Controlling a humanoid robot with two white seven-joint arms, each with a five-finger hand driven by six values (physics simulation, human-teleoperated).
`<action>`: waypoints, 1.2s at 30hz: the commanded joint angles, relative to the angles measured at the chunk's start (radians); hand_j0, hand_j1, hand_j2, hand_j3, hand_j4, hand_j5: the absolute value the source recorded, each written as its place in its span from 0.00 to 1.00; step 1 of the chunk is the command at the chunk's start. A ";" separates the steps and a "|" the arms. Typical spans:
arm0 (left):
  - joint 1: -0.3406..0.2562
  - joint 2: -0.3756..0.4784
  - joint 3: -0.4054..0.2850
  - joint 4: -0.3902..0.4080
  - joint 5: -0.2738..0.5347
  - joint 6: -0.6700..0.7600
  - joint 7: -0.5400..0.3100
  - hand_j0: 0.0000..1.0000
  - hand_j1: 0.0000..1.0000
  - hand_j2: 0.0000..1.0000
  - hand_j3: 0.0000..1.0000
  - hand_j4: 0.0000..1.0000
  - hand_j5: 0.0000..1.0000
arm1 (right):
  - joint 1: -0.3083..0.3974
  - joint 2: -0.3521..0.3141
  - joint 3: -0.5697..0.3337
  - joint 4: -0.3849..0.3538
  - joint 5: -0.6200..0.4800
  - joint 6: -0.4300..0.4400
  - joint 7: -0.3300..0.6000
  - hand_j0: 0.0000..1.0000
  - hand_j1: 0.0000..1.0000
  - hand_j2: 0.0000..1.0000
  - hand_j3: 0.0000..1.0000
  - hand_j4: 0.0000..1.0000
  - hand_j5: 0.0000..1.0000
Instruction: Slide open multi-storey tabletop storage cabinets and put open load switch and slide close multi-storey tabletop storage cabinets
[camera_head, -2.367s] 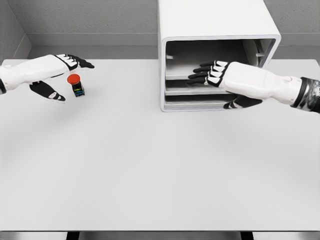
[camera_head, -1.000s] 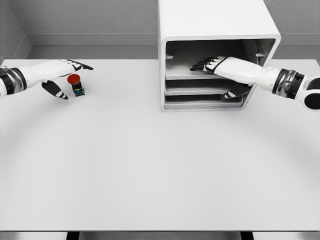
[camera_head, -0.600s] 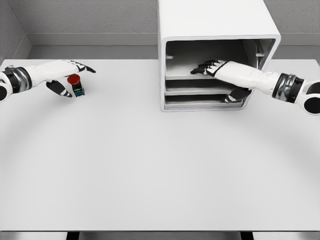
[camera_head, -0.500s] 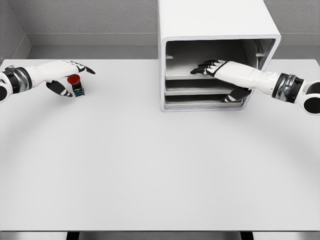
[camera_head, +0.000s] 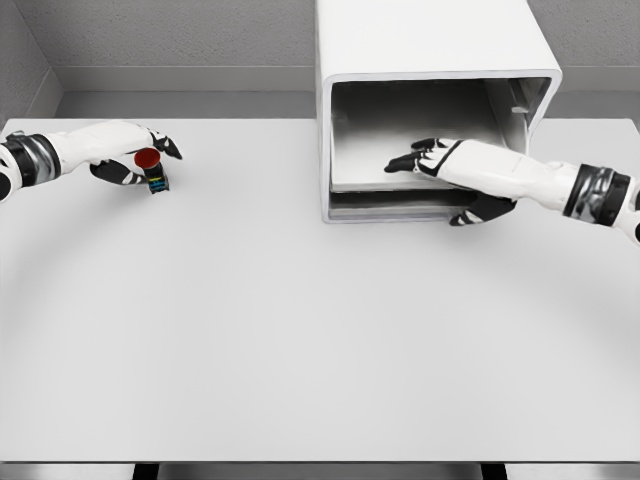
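Observation:
The load switch (camera_head: 151, 169), a small black block with a red round cap, stands on the white table (camera_head: 300, 330) at the far left. My left hand (camera_head: 146, 163) wraps it, fingers curled over the cap and thumb against its near side. The white storage cabinet (camera_head: 430, 40) stands at the back, right of centre, with its front open. A shallow drawer (camera_head: 365, 180) sticks out a little from its top level. My right hand (camera_head: 440, 190) pinches that drawer, fingers lying flat on top inside it and thumb beneath its front edge.
A lower drawer front (camera_head: 390, 210) shows under the pulled one. A grey wall (camera_head: 180, 40) runs behind the table, and the table's near edge (camera_head: 320, 464) crosses the bottom of the view.
My left fingers have curled in around the switch. My right hand has drawn back toward me, and the top drawer has slid outward, covering the shelf gap seen before.

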 joint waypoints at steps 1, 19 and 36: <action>0.000 0.001 0.002 0.000 0.002 0.001 0.001 0.66 0.66 0.66 0.66 0.66 0.66 | 0.003 -0.050 0.003 -0.074 0.002 -0.001 -0.002 1.00 1.00 1.00 1.00 1.00 1.00; -0.018 0.001 -0.018 -0.004 -0.003 0.001 -0.001 0.46 0.46 0.46 0.46 0.46 0.46 | 0.018 -0.244 0.003 -0.270 -0.044 -0.001 -0.008 1.00 1.00 1.00 1.00 1.00 1.00; -0.025 0.067 -0.018 -0.219 -0.005 0.001 0.001 0.44 0.44 0.44 0.44 0.44 0.44 | 0.011 -0.398 0.000 -0.278 -0.142 -0.001 -0.008 1.00 1.00 1.00 1.00 1.00 1.00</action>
